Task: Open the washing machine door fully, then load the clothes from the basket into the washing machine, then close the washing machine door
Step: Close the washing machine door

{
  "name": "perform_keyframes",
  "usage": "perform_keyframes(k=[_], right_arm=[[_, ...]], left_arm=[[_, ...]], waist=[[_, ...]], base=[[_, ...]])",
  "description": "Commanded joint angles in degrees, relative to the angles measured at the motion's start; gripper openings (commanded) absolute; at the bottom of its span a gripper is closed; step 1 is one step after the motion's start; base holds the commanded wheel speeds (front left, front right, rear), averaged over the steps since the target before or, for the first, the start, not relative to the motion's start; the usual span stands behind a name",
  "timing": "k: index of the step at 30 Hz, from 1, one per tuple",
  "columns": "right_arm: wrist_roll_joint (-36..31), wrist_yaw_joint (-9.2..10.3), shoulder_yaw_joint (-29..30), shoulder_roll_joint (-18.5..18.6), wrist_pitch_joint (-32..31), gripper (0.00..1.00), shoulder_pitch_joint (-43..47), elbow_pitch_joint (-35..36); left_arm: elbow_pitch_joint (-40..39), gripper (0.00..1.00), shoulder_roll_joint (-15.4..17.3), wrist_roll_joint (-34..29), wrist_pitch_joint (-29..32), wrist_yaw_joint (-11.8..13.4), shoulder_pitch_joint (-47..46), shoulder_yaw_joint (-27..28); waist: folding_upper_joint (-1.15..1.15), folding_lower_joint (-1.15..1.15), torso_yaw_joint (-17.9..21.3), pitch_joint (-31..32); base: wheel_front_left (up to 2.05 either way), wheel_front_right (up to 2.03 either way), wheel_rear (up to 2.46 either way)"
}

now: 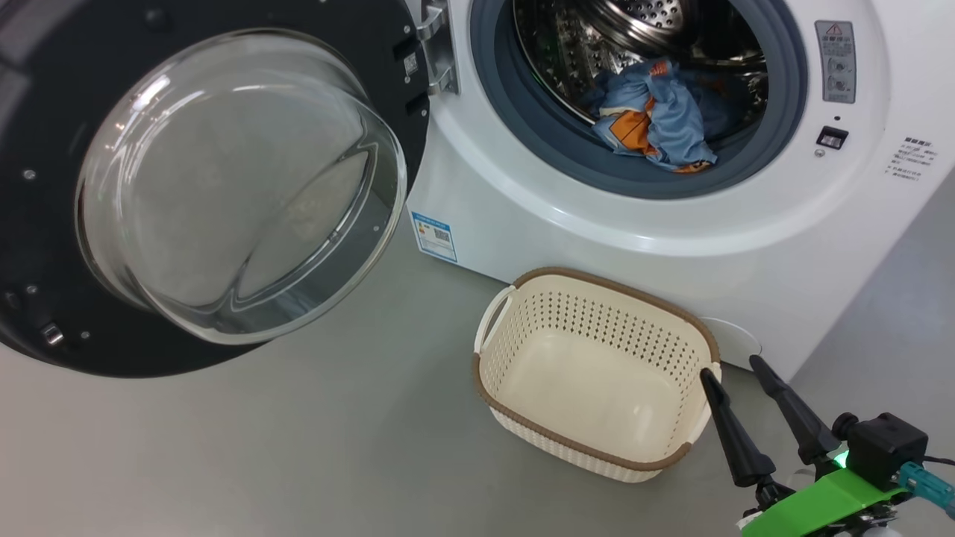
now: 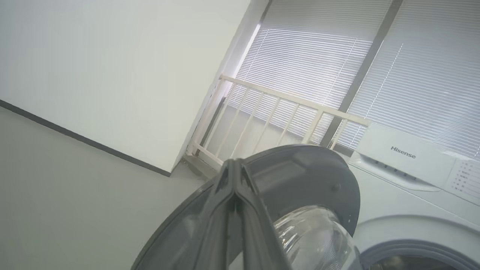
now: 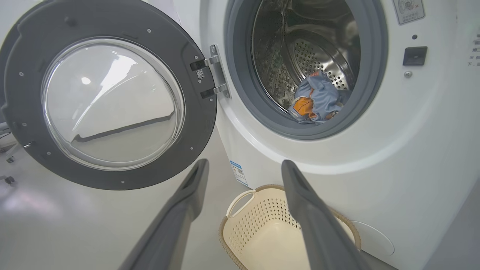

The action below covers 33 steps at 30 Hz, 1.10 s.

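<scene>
- The washing machine door (image 1: 239, 186) is standing swung wide open to the left of the washing machine (image 1: 597, 239). It is hanging from its hinge (image 1: 436, 52), with the bulging glass facing outward.
- The clothes (image 1: 656, 119), light blue with orange patches, are lying bunched at the bottom front of the steel drum (image 1: 567, 52). They are sitting just behind the grey gasket (image 1: 522, 127).
- The basket (image 1: 597, 313) is sitting on the grey floor (image 1: 298, 447) just in front of the machine, below the opening, with its bare cream bottom showing.
- The right gripper (image 1: 730, 367) is hovering by the basket's right end. Its two fingers are standing spread apart, with nothing between them.
- The left gripper (image 2: 233, 164) is showing in its wrist view with both fingers pressed together, gripping nothing that can be seen. Its tips are overlapping the door's dark rim, and whether they are touching it cannot be told.
</scene>
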<state>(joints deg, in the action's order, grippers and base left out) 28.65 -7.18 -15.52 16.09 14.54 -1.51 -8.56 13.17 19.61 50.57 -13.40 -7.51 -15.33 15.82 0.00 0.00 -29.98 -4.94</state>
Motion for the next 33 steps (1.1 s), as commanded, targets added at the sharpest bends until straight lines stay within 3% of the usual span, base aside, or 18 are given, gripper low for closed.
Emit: perform_keyframes(k=[1, 5, 8, 13, 24, 33], right_arm=[[-0.58, -0.31, -0.2, 0.71, 0.46, 1.0, -0.26, 1.86], [-0.99, -0.31, -0.21, 1.29, 0.46, 1.0, -1.25, 2.25], [-1.19, -0.31, -0.43, 1.71, 0.46, 1.0, -2.11, 2.37], [-1.58, -0.31, -1.2, 2.82, 0.46, 1.0, -4.51, 2.69], [-1.75, -0.31, -2.02, 3.94, 0.46, 1.0, -5.99, 2.98], [-1.88, -0.31, -2.15, 4.91, 0.46, 1.0, -6.82, 3.28]], left_arm=[[1.22, 0.0, 5.03, 5.37, 1.06, 0.02, -5.82, 1.8], [7.98, 0.0, 10.44, 15.34, 3.73, 0.02, -13.64, 1.97], [11.45, 0.0, 12.98, 17.86, 4.9, 0.02, -16.67, 1.5], [21.16, 0.0, 18.0, 25.05, 12.64, 0.02, -23.87, -0.89], [30.69, 0.0, 22.37, 31.21, 25.12, 0.02, -28.89, -4.4], [32.79, 0.0, 23.31, 33.16, 29.09, 0.02, -29.85, -5.29]], waist=[[0.0, 0.0, -0.09, -1.52], [0.0, 0.0, 0.39, -4.1], [0.0, 0.0, 0.7, -5.48], [0.0, 0.0, 1.54, -8.88], [0.0, 0.0, 2.29, -11.76], [0.0, 0.0, 2.65, -13.63]], base=[[0.0, 0.0, 0.0], [0.0, 0.0, 0.0], [0.0, 0.0, 0.0], [0.0, 0.0, 0.0], [0.0, 0.0, 0.0], [0.0, 0.0, 0.0]])
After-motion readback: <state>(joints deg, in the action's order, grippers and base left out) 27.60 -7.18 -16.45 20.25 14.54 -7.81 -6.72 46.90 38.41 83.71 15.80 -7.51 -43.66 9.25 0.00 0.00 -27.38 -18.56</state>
